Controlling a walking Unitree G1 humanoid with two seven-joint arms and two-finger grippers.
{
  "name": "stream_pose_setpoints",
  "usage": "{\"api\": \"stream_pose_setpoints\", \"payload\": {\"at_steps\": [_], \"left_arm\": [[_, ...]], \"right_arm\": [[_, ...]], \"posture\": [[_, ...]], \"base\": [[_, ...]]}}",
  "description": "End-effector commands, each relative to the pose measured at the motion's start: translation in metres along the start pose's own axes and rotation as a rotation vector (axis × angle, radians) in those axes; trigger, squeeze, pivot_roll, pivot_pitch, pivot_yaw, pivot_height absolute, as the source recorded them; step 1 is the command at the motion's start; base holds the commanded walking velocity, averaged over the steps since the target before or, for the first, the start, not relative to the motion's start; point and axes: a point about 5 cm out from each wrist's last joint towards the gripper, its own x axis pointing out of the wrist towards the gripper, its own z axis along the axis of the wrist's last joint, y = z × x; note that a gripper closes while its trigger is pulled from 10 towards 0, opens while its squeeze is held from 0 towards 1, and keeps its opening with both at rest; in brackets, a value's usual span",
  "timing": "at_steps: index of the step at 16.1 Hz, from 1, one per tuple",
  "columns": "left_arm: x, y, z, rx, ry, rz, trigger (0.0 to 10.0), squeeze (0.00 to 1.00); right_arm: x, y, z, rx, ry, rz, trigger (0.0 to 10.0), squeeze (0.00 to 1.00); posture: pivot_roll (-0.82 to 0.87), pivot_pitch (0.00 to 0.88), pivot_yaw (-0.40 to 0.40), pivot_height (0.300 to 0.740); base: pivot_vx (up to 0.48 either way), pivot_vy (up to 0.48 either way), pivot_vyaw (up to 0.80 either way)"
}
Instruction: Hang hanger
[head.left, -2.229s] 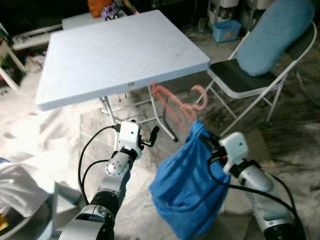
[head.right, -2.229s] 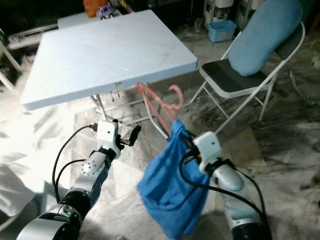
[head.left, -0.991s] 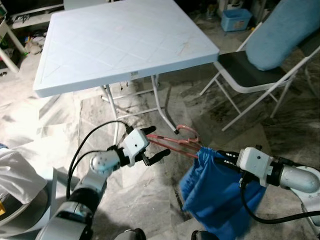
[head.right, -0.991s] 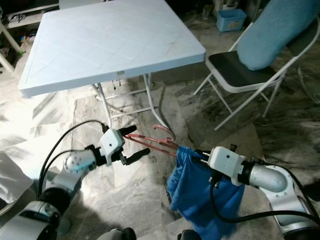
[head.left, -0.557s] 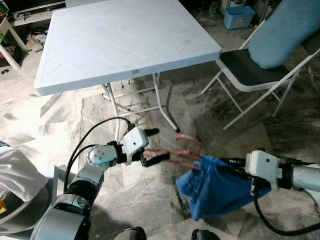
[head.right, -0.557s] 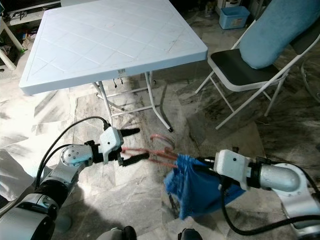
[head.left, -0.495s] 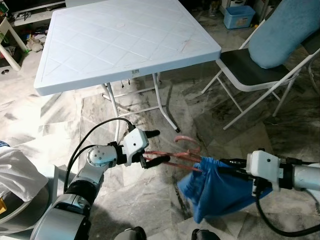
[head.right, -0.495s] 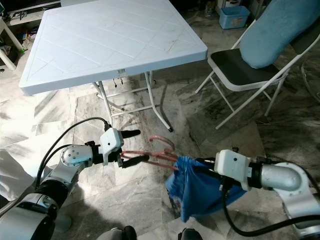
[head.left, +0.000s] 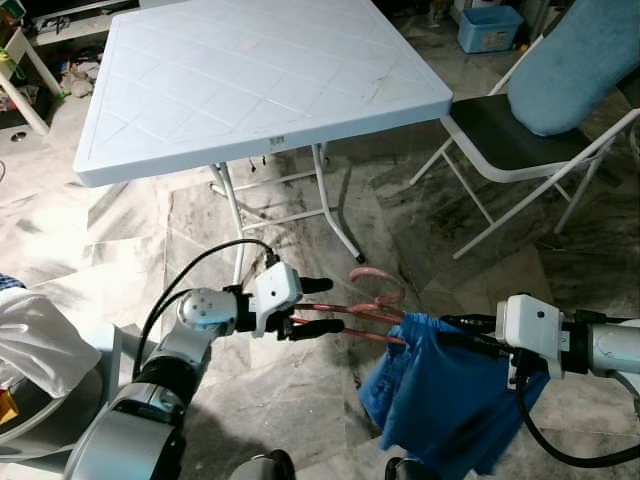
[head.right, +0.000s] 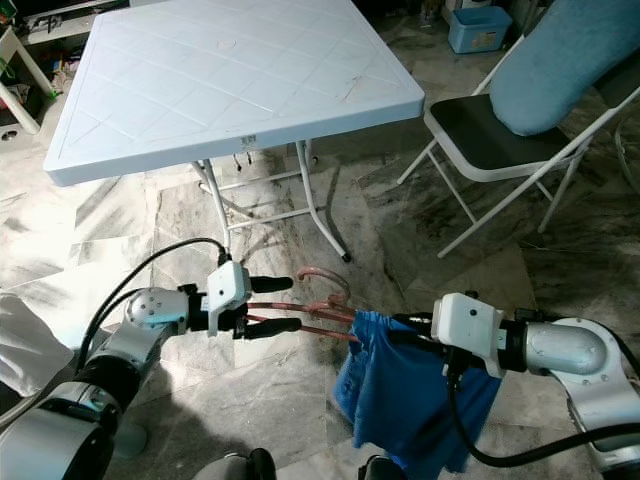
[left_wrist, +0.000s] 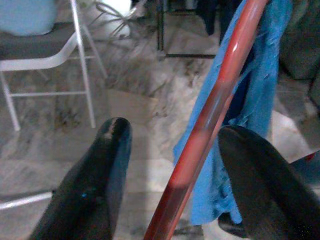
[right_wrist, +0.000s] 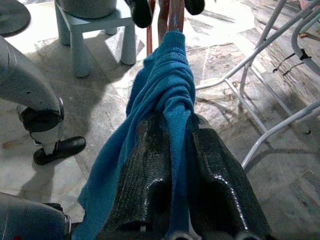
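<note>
Hanger (head.left: 352, 312): pink-red, thin rod, held well above table height, in front of the white bench (head.left: 260, 80). It lies nearly level between the two arms, hook (head.left: 377, 283) curling upward near its middle. A blue cloth (head.left: 440, 395) is draped on its right end and hangs down.

Right hand (right_wrist: 170, 145): fingers pressed together on the bunched blue cloth where it wraps the hanger; the rod itself is hidden under the fabric there, so whether it is caught in the pinch cannot be told.

Left hand (head.left: 318, 306): fingers spread, one either side of the hanger's free end. In the left wrist view the rod (left_wrist: 210, 120) runs through the gap with space on both sides, not touching either finger (left_wrist: 100, 170).

Handling judgement: hanger looks light and stiff, smooth enough to slip or swivel in a narrow pinch. Cloth is soft, adds weight to one end, will swing. Best hold is probably on the bare rod near the hook, so the hook stays free and upright.

Folding chair (head.left: 520, 150) with blue cushion stands to the right of the bench.
</note>
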Motion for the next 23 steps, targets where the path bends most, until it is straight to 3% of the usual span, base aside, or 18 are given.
{"api": "stream_pose_setpoints", "payload": {"at_steps": [1, 4, 9, 14, 20, 23], "left_arm": [[0.000, 0.003, 0.003, -0.003, -0.003, -0.019, 0.0, 0.00], [0.003, 0.007, 0.010, 0.003, -0.028, -0.030, 0.0, 0.00], [0.003, 0.000, 0.004, -0.029, 0.010, -0.116, 0.0, 0.00], [0.003, 0.000, 0.004, -0.032, 0.018, -0.132, 0.0, 0.00], [-0.001, -0.004, -0.005, -0.113, 0.089, -0.220, 0.0, 0.00], [-0.001, -0.003, -0.005, -0.106, 0.096, -0.193, 0.0, 0.00]], "right_arm": [[0.000, -0.003, 0.011, -0.041, -0.036, 0.017, 10.0, 0.00], [0.003, -0.007, 0.011, -0.052, -0.038, 0.008, 10.0, 0.00], [0.003, -0.012, 0.013, -0.065, -0.045, -0.015, 10.0, 0.00], [0.002, -0.014, 0.013, -0.073, -0.045, -0.029, 10.0, 0.00], [0.001, -0.021, 0.013, -0.099, -0.048, -0.082, 10.0, 0.00], [0.002, -0.021, 0.012, -0.104, -0.050, -0.083, 10.0, 0.00]], "posture": [[-0.20, 0.177, 0.089, 0.740], [-0.20, 0.177, 0.085, 0.740], [-0.20, 0.181, 0.084, 0.740], [-0.21, 0.180, 0.087, 0.740], [-0.21, 0.177, 0.085, 0.740], [-0.21, 0.179, 0.083, 0.740]], "base": [[0.000, 0.000, 0.00], [0.000, 0.000, 0.00], [0.000, 0.000, 0.00], [0.000, 0.000, 0.00], [0.000, 0.000, 0.00], [0.000, 0.000, 0.00]]}}
